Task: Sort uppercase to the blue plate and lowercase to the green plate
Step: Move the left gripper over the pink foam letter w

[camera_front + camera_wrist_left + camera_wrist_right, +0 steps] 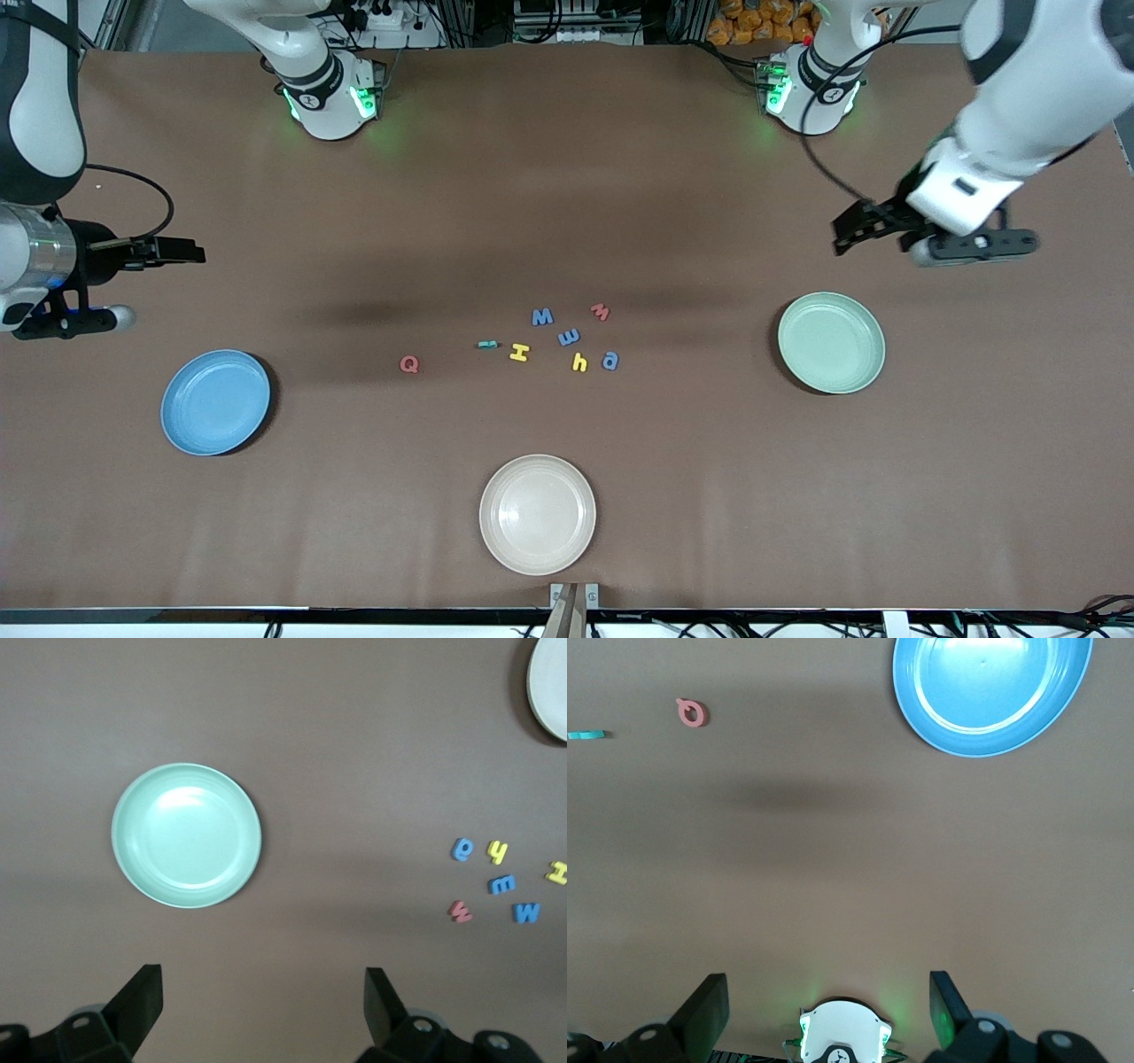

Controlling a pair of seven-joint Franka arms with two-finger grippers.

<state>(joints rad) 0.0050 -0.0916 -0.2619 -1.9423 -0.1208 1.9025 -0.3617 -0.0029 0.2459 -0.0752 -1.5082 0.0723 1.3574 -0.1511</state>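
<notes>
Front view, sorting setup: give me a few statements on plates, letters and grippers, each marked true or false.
1. The blue plate holds no letters. True.
2. The red Q lies on the green plate. False: it lies on the bare table, toward the blue plate.
3. Both the left gripper and right gripper are open and hold nothing. True.
4. The cream-white plate is farther from the camera than the letters. False: it is nearer.

The foam letters (532, 341) cluster mid-table. From them, the blue plate (215, 401) lies at eight o'clock toward the right arm's end, the green plate (831, 342) at three o'clock toward the left arm's end, and the cream-white plate (537, 514) at six o'clock, nearest the front camera.
</notes>
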